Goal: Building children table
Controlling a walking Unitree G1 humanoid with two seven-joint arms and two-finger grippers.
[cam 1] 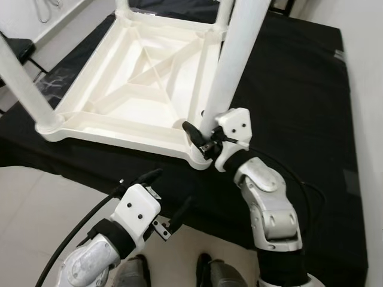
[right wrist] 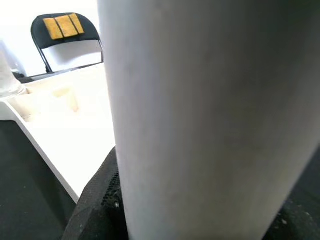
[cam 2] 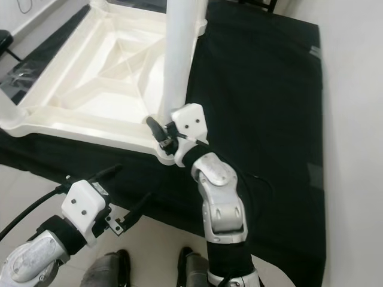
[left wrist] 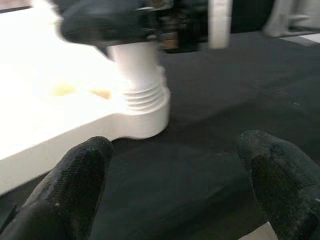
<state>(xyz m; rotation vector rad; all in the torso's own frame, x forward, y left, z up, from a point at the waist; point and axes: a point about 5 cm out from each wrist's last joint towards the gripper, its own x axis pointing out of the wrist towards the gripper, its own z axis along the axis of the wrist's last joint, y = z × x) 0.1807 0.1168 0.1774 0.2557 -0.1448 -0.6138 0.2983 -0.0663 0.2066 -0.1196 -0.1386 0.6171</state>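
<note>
A white plastic children's table top (cam 1: 128, 78) lies upside down on a black cloth (cam 1: 287, 89). Several white legs stand up from its corners; one leg (cam 1: 236, 57) rises from the near right corner socket (left wrist: 142, 107). My right gripper (cam 1: 203, 136) is shut on the base of this leg, a black finger (right wrist: 97, 200) pressed against it. My left gripper (cam 1: 167, 194) hangs open near the cloth's front edge, below and left of that corner, its black fingertips (left wrist: 75, 185) apart with nothing between them.
Another leg (cam 1: 27, 89) stands at the near left corner. The cloth spreads wide to the right of the table top. A black folding chair (right wrist: 67, 35) stands beyond. Pale floor (cam 1: 36, 197) lies below the cloth edge, with my feet (cam 1: 215, 272) on it.
</note>
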